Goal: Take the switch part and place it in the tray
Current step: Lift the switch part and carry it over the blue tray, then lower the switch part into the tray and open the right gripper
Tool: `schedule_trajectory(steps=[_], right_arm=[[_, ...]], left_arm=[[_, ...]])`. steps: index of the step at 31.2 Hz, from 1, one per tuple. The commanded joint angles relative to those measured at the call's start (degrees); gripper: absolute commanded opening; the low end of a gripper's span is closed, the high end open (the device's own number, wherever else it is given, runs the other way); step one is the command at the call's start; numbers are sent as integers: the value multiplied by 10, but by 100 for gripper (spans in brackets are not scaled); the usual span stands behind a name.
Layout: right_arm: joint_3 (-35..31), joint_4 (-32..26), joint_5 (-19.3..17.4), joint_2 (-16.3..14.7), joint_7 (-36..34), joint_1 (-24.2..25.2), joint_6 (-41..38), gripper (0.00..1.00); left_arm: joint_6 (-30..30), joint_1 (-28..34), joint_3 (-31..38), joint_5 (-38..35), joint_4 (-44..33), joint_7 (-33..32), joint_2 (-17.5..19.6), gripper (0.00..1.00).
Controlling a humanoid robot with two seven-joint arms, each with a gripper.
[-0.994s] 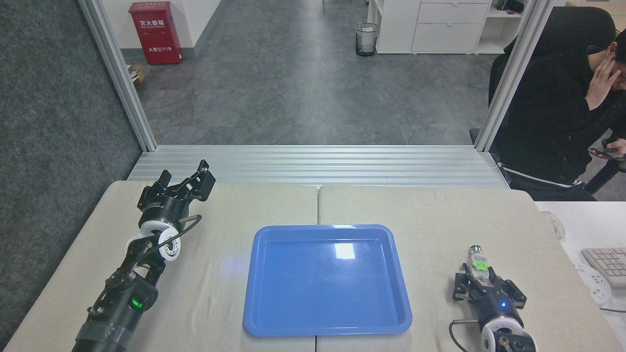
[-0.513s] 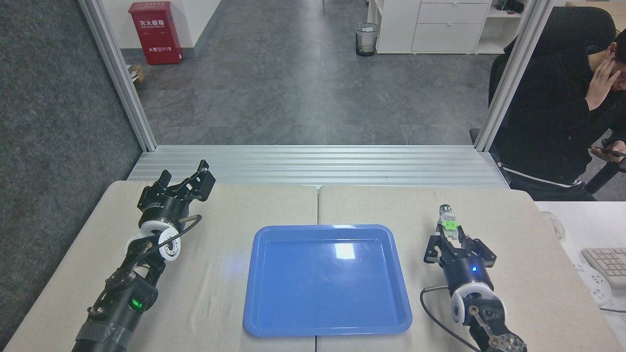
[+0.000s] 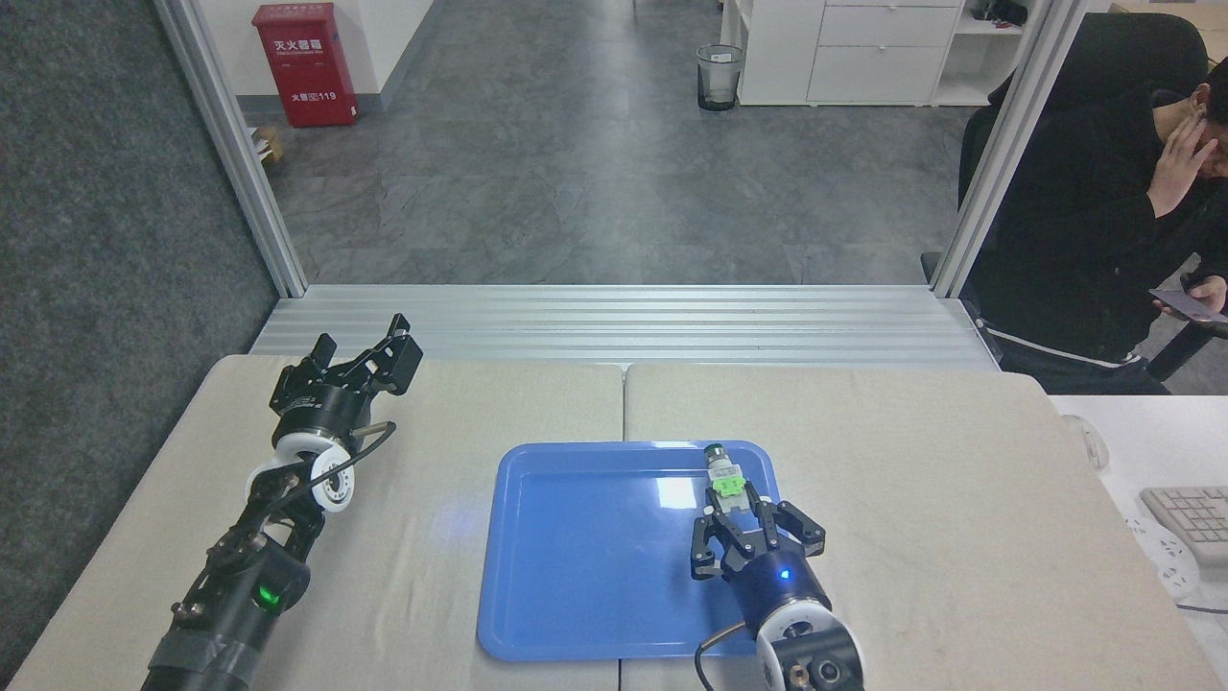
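Note:
The blue tray point(image 3: 537, 614) lies in the middle of the beige table. My right gripper point(image 3: 737, 509) is over the tray's right half, shut on the switch part point(image 3: 726, 480), whose green middle and dark-tipped silvery end stick out ahead of the fingers toward the tray's far rim. The part does not touch the tray floor. My left gripper point(image 3: 369, 347) hangs over the table's far left corner, well away from the tray, its fingers spread open and holding nothing.
A person in black sits at the right beyond the table, looking at a phone point(image 3: 1188, 305). A keyboard point(image 3: 1190, 518) and a mouse point(image 3: 1090, 440) lie on a white desk at the right. Ridged metal sill point(image 3: 624, 326) borders the table's far edge.
My right gripper has carried the switch part from the table's near right leftward over the tray's right half. The left arm has not moved.

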Motion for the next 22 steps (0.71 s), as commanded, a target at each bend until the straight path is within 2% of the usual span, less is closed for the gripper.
schedule_trajectory(steps=[1,8,9,10,11,12,13,15,18,22], right_arm=[[91,8,18,41,3,37,6,0],[71,22,18,41,3,40,6,4],[69,22,18,40,4,39,6,9],[64,22,18,40,4,36,6,22],[57,22,14,41,4,35,6,47],[45,22,11,45,3,31,6,94],[29,23,9,48,1,28,5,100],[-3,28,7,59,-1,15,3,100],[-59,31,2,83,-14,-30,1,100],[-117,44,-7,78,-38,-90,0,100]], left_arm=[[0,0,0,0,0,0,-1,100],[0,-1,0,0,0,0,0,100],[0,0,0,0,0,0,0,100],[0,-1,0,0,0,0,0,100],[0,-1,0,0,0,0,0,100],[0,0,0,0,0,0,0,100],[0,-1,0,0,0,0,0,100],[0,0,0,0,0,0,-1,100],[0,0,0,0,0,0,-1,100],[0,-1,0,0,0,0,0,100]])
